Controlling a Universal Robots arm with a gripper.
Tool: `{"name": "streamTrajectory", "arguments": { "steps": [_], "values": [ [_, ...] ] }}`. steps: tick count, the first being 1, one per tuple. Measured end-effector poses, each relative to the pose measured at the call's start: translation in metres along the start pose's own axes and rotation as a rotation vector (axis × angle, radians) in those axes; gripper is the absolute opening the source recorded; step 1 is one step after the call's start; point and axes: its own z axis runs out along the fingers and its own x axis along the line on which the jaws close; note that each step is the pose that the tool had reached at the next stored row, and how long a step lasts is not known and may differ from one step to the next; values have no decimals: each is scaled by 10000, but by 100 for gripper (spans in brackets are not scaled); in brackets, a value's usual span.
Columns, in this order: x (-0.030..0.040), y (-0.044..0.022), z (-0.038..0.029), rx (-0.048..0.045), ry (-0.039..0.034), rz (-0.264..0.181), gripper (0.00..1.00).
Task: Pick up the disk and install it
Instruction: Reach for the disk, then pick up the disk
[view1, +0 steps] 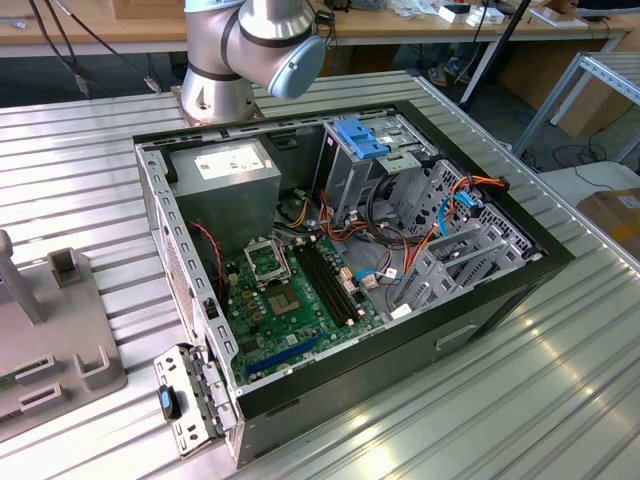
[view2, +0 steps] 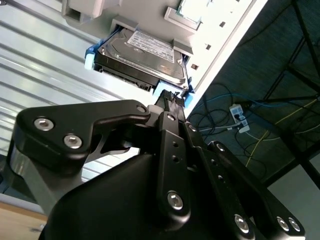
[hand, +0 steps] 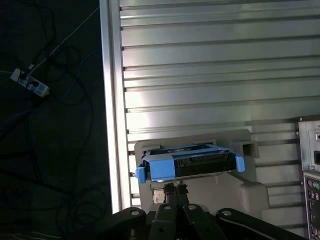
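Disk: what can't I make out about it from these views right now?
The disk's far end: hidden inside the grey holder, second wrist view.
Whether the end effector touches the disk: its own body blocks that, second wrist view.
The arm: cut off by the exterior view's top edge.

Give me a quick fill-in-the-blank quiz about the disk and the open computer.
1. The disk has ___ plastic rails.
2. The disk sits in a ___ holder.
3. The circuit board inside the computer case is ___.
Missing words: blue; grey; green.
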Motion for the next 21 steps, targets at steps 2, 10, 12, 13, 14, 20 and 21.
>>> {"name": "streamTrajectory", "arguments": {
  "steps": [2, 10, 12, 13, 14, 20, 21],
  "values": [
    [2, 9, 3, -1, 0, 2, 11],
    [27, 68, 17, 0, 0, 1, 11],
    [28, 68, 17, 0, 1, 1, 11],
    [28, 68, 17, 0, 0, 0, 11],
    [28, 68, 16, 0, 1, 1, 11],
    [29, 68, 17, 0, 0, -3, 11],
    [29, 68, 16, 0, 1, -16, 11]
  ]
}}
